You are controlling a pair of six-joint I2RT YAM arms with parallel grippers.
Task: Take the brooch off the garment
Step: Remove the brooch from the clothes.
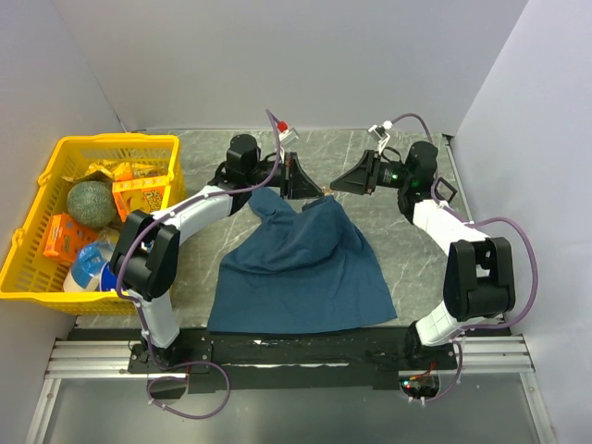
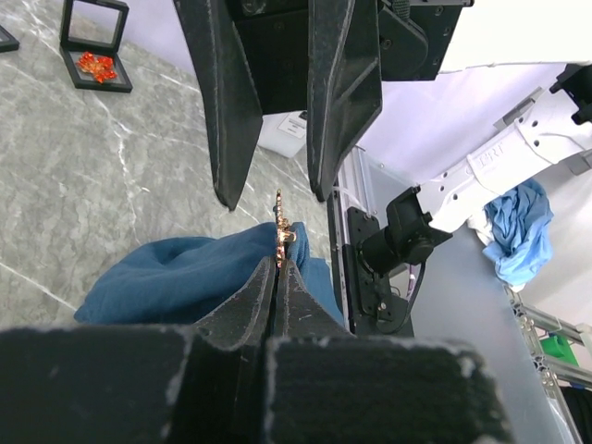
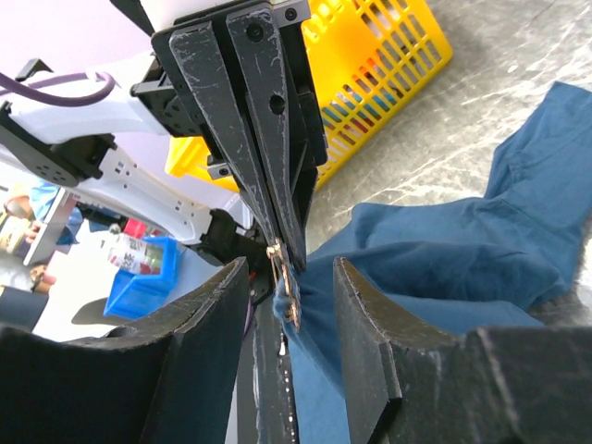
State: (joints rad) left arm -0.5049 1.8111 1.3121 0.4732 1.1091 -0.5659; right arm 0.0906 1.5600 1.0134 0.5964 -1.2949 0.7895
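Note:
The garment (image 1: 301,264), a dark teal T-shirt, lies on the table with one fold lifted toward the back. My left gripper (image 1: 314,190) is shut on that raised fold (image 2: 185,273), right at the brooch. The small gold brooch (image 2: 280,227) sticks out just past the left fingertips (image 3: 277,185), still pinned in the cloth. My right gripper (image 3: 289,277) faces it from the right, open. Its fingers (image 2: 231,102) stand on either side of the brooch (image 3: 290,294) with a gap on both sides. In the top view the two grippers meet tip to tip above the garment's far edge.
A yellow basket (image 1: 116,141) of groceries sits at the table's left. A small black display box (image 2: 95,42) holding a red item stands at the right edge of the table, and shows near the wall (image 1: 282,127). White walls close in on three sides.

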